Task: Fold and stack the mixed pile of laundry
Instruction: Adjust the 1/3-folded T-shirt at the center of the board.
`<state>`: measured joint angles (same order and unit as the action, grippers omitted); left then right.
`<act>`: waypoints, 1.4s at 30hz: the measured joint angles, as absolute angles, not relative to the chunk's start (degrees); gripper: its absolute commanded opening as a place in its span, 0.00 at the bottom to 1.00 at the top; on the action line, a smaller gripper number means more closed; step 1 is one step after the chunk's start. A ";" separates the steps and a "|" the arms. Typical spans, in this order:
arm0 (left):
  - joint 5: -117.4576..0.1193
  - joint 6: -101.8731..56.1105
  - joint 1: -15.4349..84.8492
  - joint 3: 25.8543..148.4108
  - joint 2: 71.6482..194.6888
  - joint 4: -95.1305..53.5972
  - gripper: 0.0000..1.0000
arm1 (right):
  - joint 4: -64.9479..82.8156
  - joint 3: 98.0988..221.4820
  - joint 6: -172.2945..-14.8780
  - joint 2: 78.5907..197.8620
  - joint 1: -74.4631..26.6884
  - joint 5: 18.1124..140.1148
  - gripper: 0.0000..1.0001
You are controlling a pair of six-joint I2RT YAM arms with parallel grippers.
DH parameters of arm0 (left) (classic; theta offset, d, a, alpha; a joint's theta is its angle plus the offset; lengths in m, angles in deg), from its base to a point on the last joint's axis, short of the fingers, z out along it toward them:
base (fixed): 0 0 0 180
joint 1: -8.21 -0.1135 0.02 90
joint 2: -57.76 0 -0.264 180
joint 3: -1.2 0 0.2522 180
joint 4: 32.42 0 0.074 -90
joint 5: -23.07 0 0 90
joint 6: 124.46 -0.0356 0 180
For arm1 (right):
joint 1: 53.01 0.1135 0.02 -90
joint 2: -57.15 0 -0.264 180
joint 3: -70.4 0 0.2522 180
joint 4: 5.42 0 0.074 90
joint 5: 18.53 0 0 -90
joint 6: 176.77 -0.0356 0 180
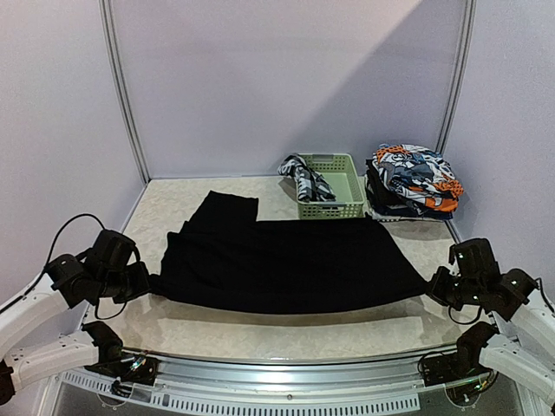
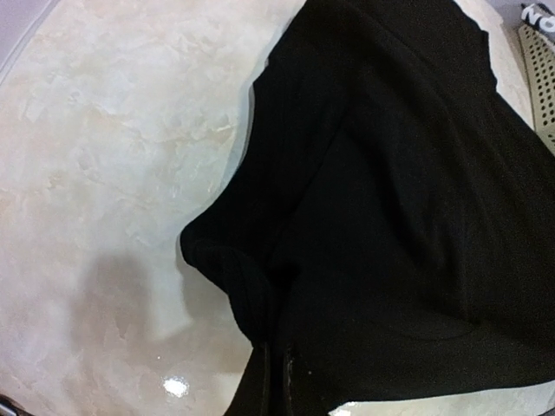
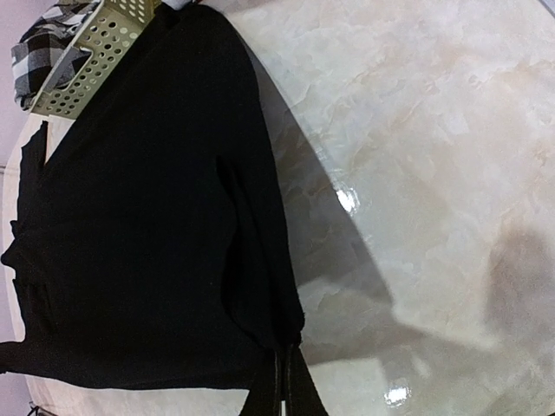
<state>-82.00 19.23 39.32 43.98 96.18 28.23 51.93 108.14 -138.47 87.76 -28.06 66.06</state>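
Item under handling: the large plain black cloth lies spread flat across the middle of the pale marble-patterned desk, its long side running left to right. A narrower portion extends toward the far left.

Left end effector: positioned at the near-left corner of the cloth, low over the desk. The left wrist view shows its fingers pressed together on a bunched fold of the black fabric, the rest of the cloth fanning away from it.

Right end effector: positioned at the near-right corner of the same cloth. The right wrist view shows its fingers pinching a gathered edge of the fabric. The cloth thus lies between the two end effectors, held at both near corners.

Other items: a pale green slotted plastic basket stands at the far side, with the cloth's far edge reaching its near wall. A black-and-white checked shirt hangs over the basket's left rim. The folded orange-blue-white printed pieces sit stacked just right of the basket, apart from both end effectors.
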 measured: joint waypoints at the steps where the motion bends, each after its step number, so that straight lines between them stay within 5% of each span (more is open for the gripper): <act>1: -81.89 19.82 39.93 43.74 96.13 28.56 0.00 | 52.28 107.95 -138.63 87.23 -28.06 66.11 0.03; 5: -81.32 22.79 43.15 42.45 96.33 29.91 0.06 | 54.51 106.57 -139.72 83.65 -28.09 66.41 0.32; 12: -80.16 27.03 46.21 41.51 91.83 32.54 0.41 | 58.31 105.48 -142.10 76.19 -28.33 66.43 0.64; 15: -80.12 26.97 46.53 43.76 90.45 33.76 0.46 | 58.40 106.77 -141.60 75.65 -28.35 66.02 0.67; 22: -82.77 22.31 46.73 50.27 95.78 30.96 0.28 | 46.10 110.90 -137.16 89.75 -28.33 71.02 0.68; 42: -79.22 6.03 46.73 61.44 140.68 3.42 0.24 | 22.29 126.24 -122.87 141.79 -24.52 80.20 0.59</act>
<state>-79.22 6.03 46.73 61.44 140.68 3.42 22.29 126.24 -122.87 141.79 -24.52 80.20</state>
